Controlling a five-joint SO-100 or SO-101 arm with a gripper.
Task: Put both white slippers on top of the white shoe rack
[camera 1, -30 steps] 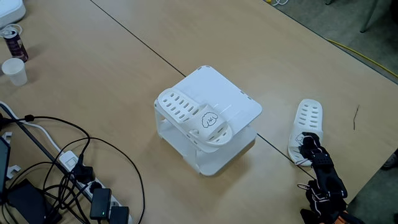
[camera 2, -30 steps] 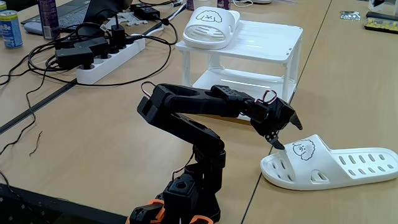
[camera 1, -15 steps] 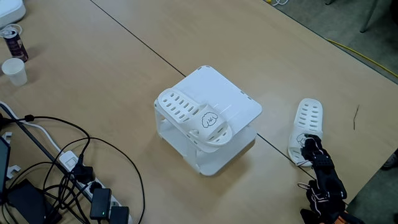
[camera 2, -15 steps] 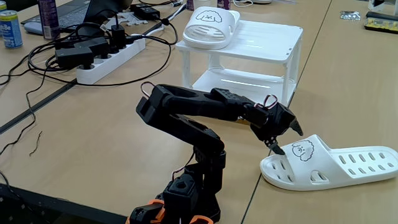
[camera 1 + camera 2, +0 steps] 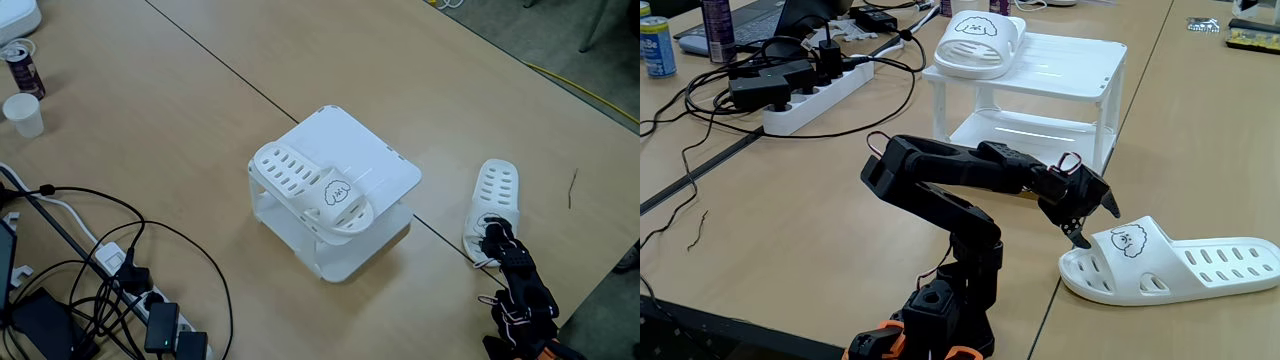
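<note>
1. While one white slipper (image 5: 318,193) lies on top of the white shoe rack (image 5: 380,160), the other white slipper (image 5: 1170,262) lies flat on the desk (image 5: 200,110), off the rack.
2. On the rack, in a fixed view, the slipper occupies the left part of the top panel, its strap with the small cartoon drawing toward the near corner and slightly overhanging the edge; the right part of the panel is bare.
3. From the other fixed view the same slipper (image 5: 980,40) sits at the left end of the top panel, above the lower shelf.
4. Lying just to the right of the rack in that view, the second slipper points its strap end toward the black arm (image 5: 950,190) and its slotted heel away to the right.
5. Reaching from its base low across the desk, the arm carries the hand (image 5: 1080,232) down to the strap end of this slipper.
6. At that spot the hand is slightly open, its fingertips at the rim of the strap beside the drawing; whether it grips the slipper I cannot tell.
7. Seen from above, the hand (image 5: 489,240) covers the near end of the slipper (image 5: 497,187).
8. Elsewhere on the desk lie a power strip (image 5: 815,98) with black cables, a paper cup (image 5: 23,114) and a can (image 5: 657,46).
</note>
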